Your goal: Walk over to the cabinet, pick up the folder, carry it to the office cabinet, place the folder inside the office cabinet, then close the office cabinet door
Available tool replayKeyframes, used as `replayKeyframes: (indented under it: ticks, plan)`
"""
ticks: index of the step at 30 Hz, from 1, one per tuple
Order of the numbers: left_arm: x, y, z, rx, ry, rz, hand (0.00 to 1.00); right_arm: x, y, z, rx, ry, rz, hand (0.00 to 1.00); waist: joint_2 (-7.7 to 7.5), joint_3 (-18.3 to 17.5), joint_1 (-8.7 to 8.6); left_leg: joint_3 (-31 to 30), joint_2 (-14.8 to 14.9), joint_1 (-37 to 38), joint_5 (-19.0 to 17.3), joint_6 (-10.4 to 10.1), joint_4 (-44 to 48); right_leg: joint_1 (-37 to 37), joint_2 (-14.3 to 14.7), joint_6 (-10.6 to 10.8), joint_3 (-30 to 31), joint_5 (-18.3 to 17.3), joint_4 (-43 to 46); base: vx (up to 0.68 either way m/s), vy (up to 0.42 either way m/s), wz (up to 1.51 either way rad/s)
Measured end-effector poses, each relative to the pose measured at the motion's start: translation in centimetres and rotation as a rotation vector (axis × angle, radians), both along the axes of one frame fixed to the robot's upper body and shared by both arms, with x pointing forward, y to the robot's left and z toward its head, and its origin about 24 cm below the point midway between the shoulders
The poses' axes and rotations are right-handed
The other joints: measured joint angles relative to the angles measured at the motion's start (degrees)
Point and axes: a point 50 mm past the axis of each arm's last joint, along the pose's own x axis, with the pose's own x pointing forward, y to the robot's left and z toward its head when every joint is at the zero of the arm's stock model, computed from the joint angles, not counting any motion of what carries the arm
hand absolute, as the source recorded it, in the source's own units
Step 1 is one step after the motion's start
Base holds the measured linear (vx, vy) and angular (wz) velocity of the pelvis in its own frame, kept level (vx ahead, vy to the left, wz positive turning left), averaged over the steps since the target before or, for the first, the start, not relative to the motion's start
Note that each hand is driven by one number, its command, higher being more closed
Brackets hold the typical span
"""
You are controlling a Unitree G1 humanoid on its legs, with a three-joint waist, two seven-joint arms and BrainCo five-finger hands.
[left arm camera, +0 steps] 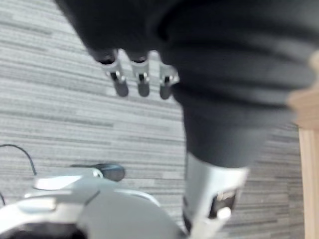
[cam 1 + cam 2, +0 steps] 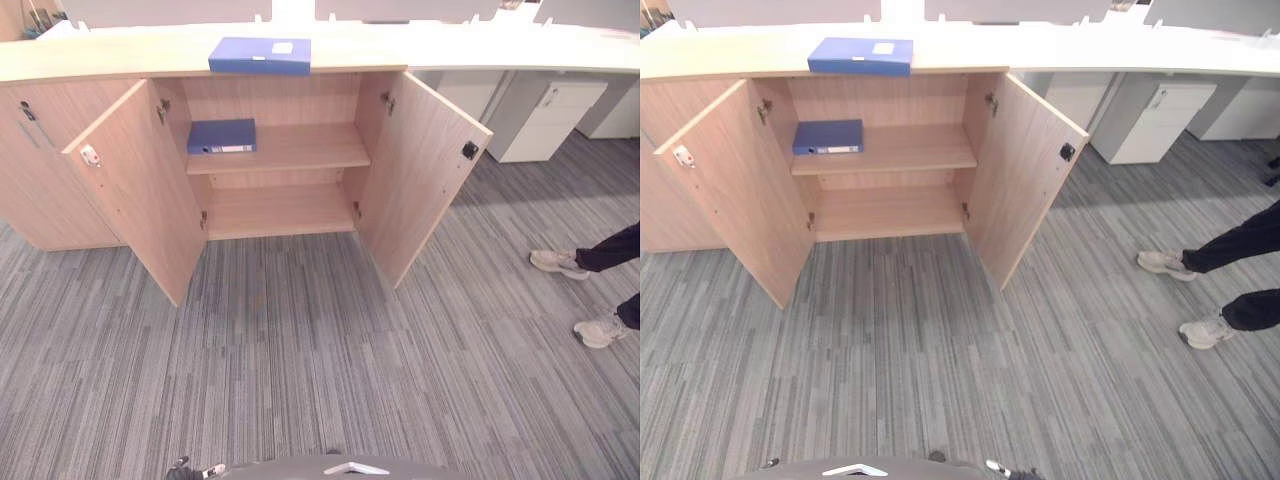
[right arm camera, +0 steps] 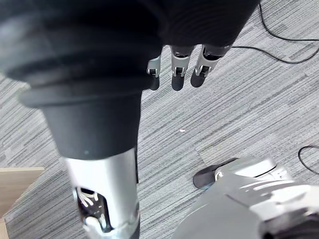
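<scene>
A blue folder (image 2: 260, 55) lies flat on the light wooden top of the office cabinet (image 2: 100, 55) ahead of me. Both cabinet doors stand wide open, the left door (image 2: 140, 190) and the right door (image 2: 420, 170) swung out over the carpet. Inside, a second blue folder (image 2: 221, 136) lies at the left end of the upper shelf (image 2: 300, 150); the bottom shelf is bare. My left hand (image 1: 143, 79) hangs at my side over the carpet, fingers relaxed and holding nothing. My right hand (image 3: 178, 74) hangs the same way, far from the cabinet.
A person's legs and pale shoes (image 2: 560, 262) stand on the grey carpet at the right. A white drawer unit (image 2: 545, 120) sits under the desk right of the cabinet. A closed wooden cabinet (image 2: 40, 170) adjoins on the left. Open carpet lies between me and the doors.
</scene>
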Motion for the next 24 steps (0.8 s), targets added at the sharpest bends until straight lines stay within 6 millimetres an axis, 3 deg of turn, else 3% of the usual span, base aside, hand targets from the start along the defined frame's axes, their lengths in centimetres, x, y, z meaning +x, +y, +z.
replayKeyframes:
  ticks: [24]
  plan:
    - [0.42, -0.14, 0.06, 0.012, -0.015, -0.045, 0.0, 0.88, -0.12, 0.16, -0.028, -0.003, 0.079, 0.0, 0.1, 0.66, 0.11, 1.09, -0.06, 1.06, 2.12, -0.12, -3.88, -0.28, 0.19, -0.19, 0.17, 1.13, -1.84, -0.04, -0.014, -0.01]
